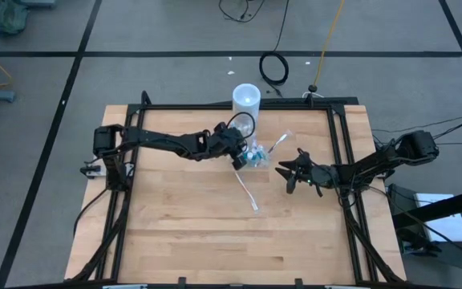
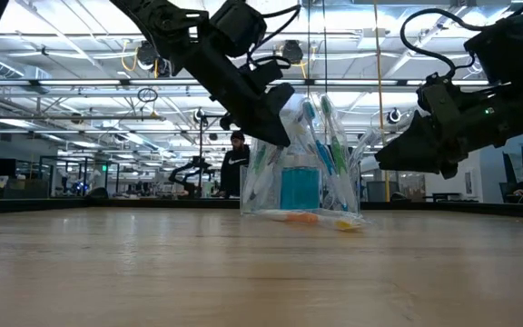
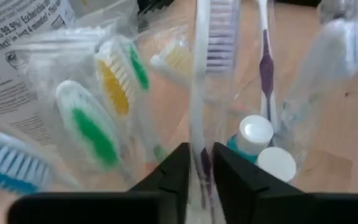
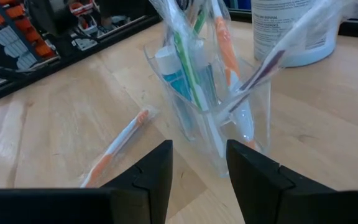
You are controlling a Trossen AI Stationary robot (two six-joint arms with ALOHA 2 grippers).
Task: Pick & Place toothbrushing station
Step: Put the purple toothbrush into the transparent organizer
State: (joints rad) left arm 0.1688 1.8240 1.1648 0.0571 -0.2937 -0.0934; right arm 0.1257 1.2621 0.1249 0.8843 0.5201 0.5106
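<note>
Table (image 1: 191,233): wooden top, dark frame rails along edges, both arms reaching in from opposite sides.
Left arm: stretched from left edge toward centre-back of table.
Left gripper (image 1: 238,154): right at clear container, above its rim in low view (image 2: 275,113); fingers close together around a wrapped toothbrush handle (image 3: 199,124) in left wrist view, narrow gap, looks clamped on it.
White cylinder (image 1: 246,97): upright at back edge, just behind left gripper; printed label visible (image 4: 291,31); not the target.
Station: clear container (image 1: 257,156) near centre-back of table, standing upright on wood (image 2: 302,177), packed with wrapped toothbrushes (image 2: 330,136) leaning at various angles, plus blue tubes with white caps (image 3: 255,134).
Loose toothbrush (image 1: 245,189): flat on table in front of container, apart from it; orange-handled one seen lying beside container (image 4: 114,149).
Clear wrapper or bag (image 1: 283,143): just right of container, cannot tell contents.
Right gripper (image 1: 289,177): low over table, just right of container, not touching; fingers well apart (image 4: 197,165), empty, aimed at container.
Step in hand (judged): left gripper working one brush at container, placing or pulling, cannot tell which.
Doing it well (judged): keep brush near vertical, move slow, straight along container axis; light container likely to tip or slide if handle drags on rim or snags neighbouring wrappers.
Right arm role (judged): well placed to steady container wall if needed; avoid knocking leaning brushes.
</note>
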